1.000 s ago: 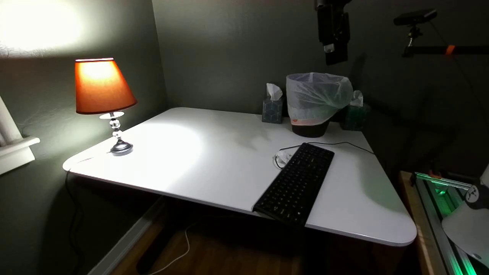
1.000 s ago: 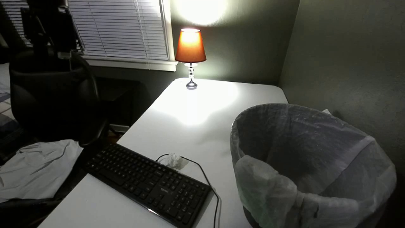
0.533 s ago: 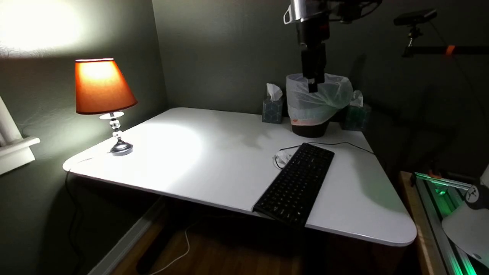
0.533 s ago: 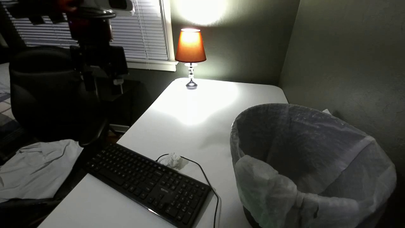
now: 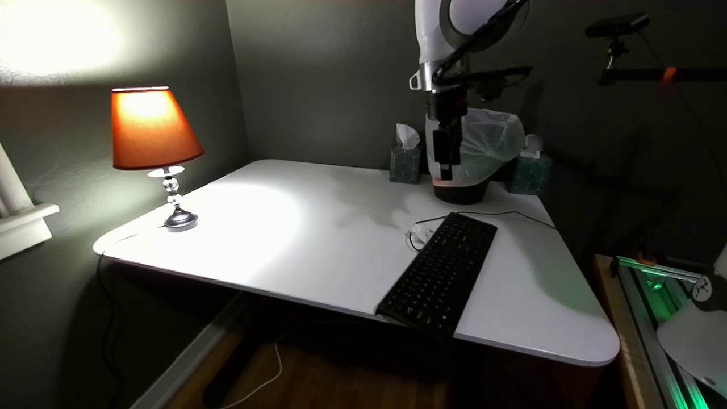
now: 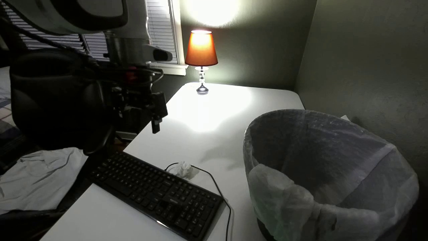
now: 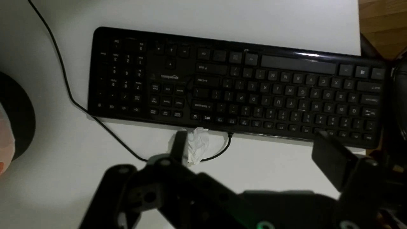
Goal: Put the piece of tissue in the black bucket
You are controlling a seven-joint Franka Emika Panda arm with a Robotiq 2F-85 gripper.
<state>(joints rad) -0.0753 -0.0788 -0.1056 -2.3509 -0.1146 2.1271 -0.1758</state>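
The piece of tissue, a crumpled white wad point(image 5: 422, 234), lies on the desk against the keyboard's long edge, by the cable; it shows also in an exterior view point(image 6: 183, 170) and the wrist view point(image 7: 198, 144). The black bucket point(image 5: 463, 193) stands at the desk's back, with a whitish bag over its rim; its bagged side shows in an exterior view point(image 6: 277, 190) and its dark base in the wrist view point(image 7: 24, 117). My gripper point(image 7: 252, 143) is open and empty above the desk point(image 5: 447, 170). In the wrist view its left finger partly overlaps the tissue, which appears just inside that finger.
A black keyboard point(image 7: 235, 89) lies across the desk and overhangs its front edge. Its cable point(image 6: 214, 182) runs toward the bucket. Tissue boxes point(image 5: 405, 165) point(image 5: 531, 173) flank the bucket. A lit orange lamp point(image 5: 149, 128) stands at the far end. A dark chair point(image 6: 57, 107) is beside the desk.
My gripper has come down from high up and moved in over the desk, leftward in one exterior picture and rightward in another. The tissue, bucket and keyboard have not moved.
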